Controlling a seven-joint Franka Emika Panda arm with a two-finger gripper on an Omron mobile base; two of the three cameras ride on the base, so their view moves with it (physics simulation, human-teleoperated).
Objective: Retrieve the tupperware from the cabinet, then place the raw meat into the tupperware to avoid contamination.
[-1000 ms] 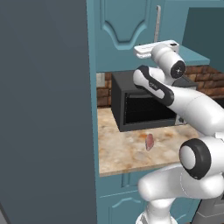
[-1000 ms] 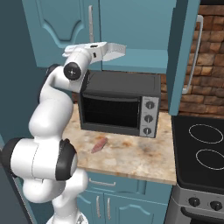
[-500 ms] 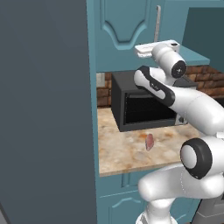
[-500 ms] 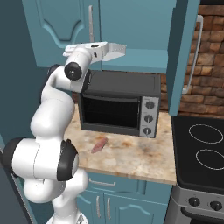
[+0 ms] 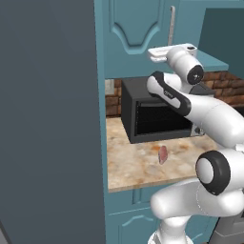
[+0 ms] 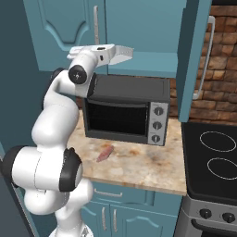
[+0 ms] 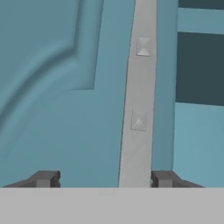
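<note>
The teal upper cabinet (image 5: 138, 33) (image 6: 60, 28) has its left door closed and its right door (image 6: 194, 46) swung open. My gripper (image 5: 169, 50) (image 6: 99, 51) (image 7: 103, 179) is raised to the lower end of the left door's silver bar handle (image 5: 171, 24) (image 6: 96, 23) (image 7: 139, 109). It is open, and the handle stands between the fingertips (image 7: 43, 178), nearer the right one, touching neither. The raw meat (image 5: 163, 153) (image 6: 105, 152) lies on the counter in front of the microwave. The tupperware is partly in view on the cabinet shelf.
A black microwave (image 5: 157, 114) (image 6: 125, 113) stands on the speckled counter (image 5: 133, 167) (image 6: 148, 166) under the cabinet. A tall dark grey unit (image 5: 47, 119) walls off the left. A stove (image 6: 213, 152) lies to the right, with a brick wall (image 6: 227, 60) behind it.
</note>
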